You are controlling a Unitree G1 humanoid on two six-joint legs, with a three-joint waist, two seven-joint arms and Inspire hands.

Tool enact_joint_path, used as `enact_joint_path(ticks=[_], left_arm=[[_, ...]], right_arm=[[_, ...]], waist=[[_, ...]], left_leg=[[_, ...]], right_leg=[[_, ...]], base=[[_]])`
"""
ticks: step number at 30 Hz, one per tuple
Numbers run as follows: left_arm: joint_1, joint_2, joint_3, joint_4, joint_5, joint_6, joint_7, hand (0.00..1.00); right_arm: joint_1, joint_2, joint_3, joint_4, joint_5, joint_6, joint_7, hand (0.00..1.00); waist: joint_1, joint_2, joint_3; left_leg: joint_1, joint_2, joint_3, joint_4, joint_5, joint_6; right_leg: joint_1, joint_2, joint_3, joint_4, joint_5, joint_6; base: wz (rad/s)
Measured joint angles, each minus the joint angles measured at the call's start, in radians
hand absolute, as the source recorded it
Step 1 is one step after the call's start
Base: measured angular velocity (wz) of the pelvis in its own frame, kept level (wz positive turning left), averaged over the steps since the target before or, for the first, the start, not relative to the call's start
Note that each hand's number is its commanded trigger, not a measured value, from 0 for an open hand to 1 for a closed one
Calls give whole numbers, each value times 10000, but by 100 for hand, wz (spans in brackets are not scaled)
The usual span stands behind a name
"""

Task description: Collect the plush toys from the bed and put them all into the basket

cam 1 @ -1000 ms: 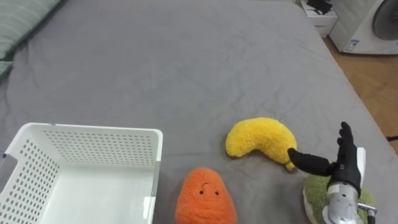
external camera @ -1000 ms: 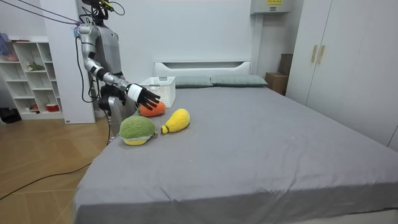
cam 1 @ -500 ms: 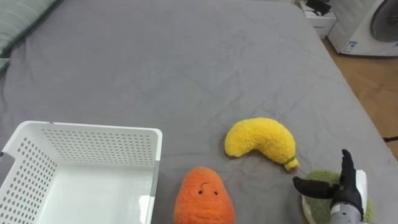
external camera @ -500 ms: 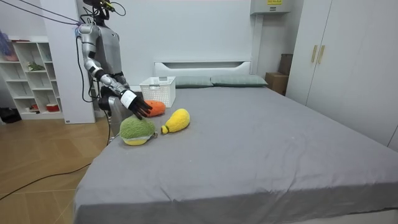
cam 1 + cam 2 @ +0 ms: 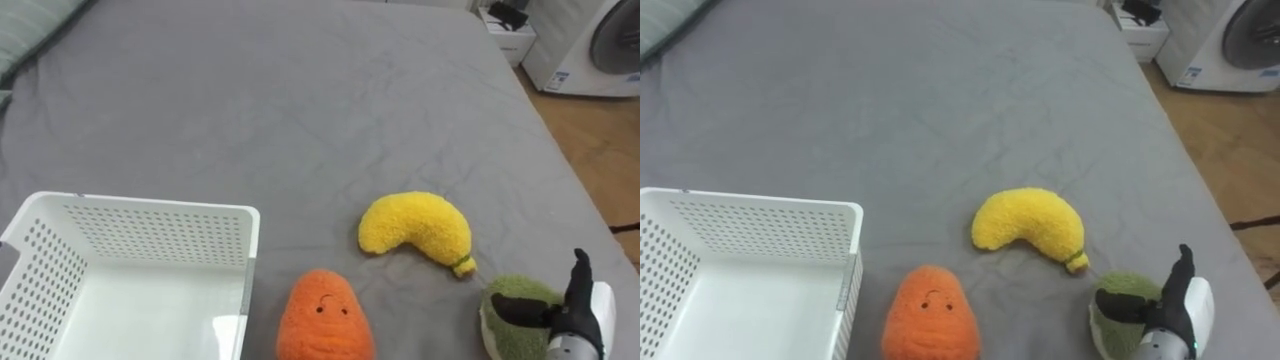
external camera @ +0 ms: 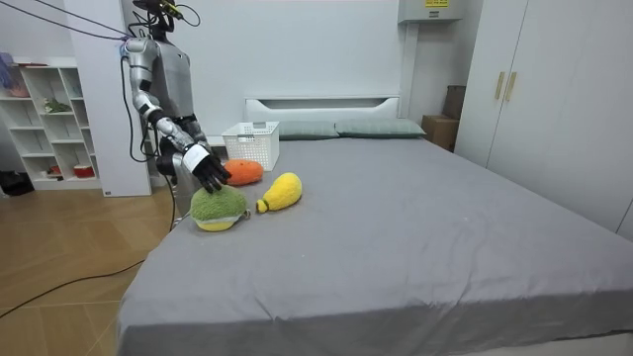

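Rm first, starting at the room view's left: white shelf unit (image 6: 49,119) w/ odds and ends on it, wood floor (image 6: 69,267), then the robot standing at the side of the bed (image 5: 300,100), toward the headboard (image 6: 321,104) end. It has one arm reaching down over the sheet. The bed is wide, w/ a grey sheet, lightly creased. Grey-green pillows (image 6: 376,129) lie up against the headboard. Pale wardrobe doors (image 6: 554,99) stand on the room view's right. Seen from the robot's head, a white washing machine (image 5: 600,40) sits on the floor past the bed's far right corner.

On the bed, L to R: a white perforated basket (image 5: 150,240) at the near left, partly cut off. What shows of its inside is plain white bottom. Near its right wall lies the orange carrot toy (image 5: 325,315), small face upward. Further right and a bit farther out is the yellow banana toy (image 5: 420,228), curved, its dark stem end pointing toward the green toy (image 5: 515,320). Those two are close; can't tell if they touch. The green toy, round & fuzzy, sits by the bed's right edge. The right hand (image 5: 578,318) is at it, spread wide: fingers pointing forward and a bit down, thumb lying across the toy's top, not curled round it. All three toys are on the sheet, outside the basket.
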Motion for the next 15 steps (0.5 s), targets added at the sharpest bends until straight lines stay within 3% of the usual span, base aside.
enact_joint_path(ticks=[9,15], left_arm=[[46,21,89,-42,9,331,-115,0],[23,37,281,-41,89,409,-166,0]], right_arm=[[-209,-474,-19,2080,-516,534,656,0],[-522,-672,-36,3098,-495,624,1102,0]], waist=[[114,26,0],[191,-10,14]], left_leg=[[-53,-23,-43,-3,-1,2],[-8,-24,-62,-1,0,2]], right_leg=[[8,-66,-186,-20,-4,6],[68,-60,-173,-19,-4,6]], base=[[3],[0]])
